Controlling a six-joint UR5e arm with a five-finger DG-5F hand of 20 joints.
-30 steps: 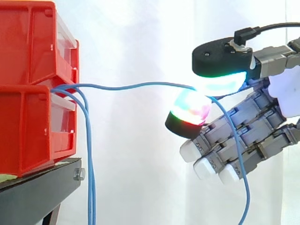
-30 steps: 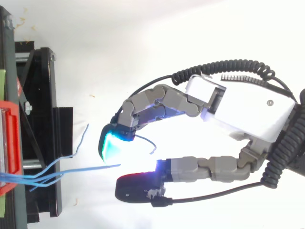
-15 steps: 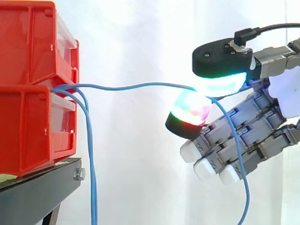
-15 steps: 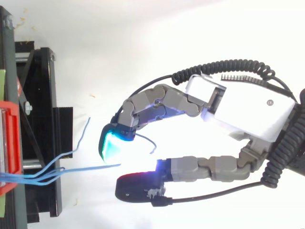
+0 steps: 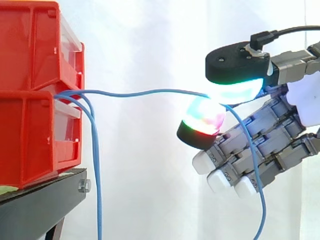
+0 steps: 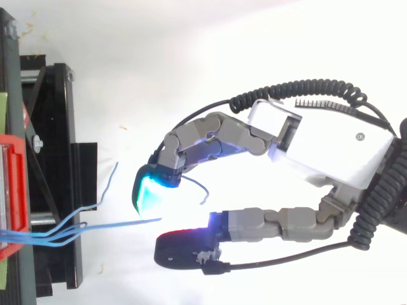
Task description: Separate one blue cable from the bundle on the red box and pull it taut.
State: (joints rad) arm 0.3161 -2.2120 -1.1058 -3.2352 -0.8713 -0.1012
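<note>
Several blue cables (image 5: 93, 165) come out between the two stacked red bins (image 5: 35, 95) at the left and hang down. One blue cable (image 5: 145, 92) runs nearly level from the bins to my hand (image 5: 260, 135) at the right, sagging only a little. The hand pinches it between a glowing thumb pad (image 5: 235, 90) and a glowing fingertip (image 5: 202, 120); its free end drops in front of the curled fingers. From above, the same cable (image 6: 108, 223) reaches the cyan fingertip (image 6: 147, 194), and the others splay by the stand.
The red bins sit on a black stand (image 5: 45, 202) with a bolt at its front edge. A white curtain hangs behind everything. Open space lies between the bins and my hand.
The hanging cables have swung slightly at the bins. My hand and the pinched cable stay almost where they were.
</note>
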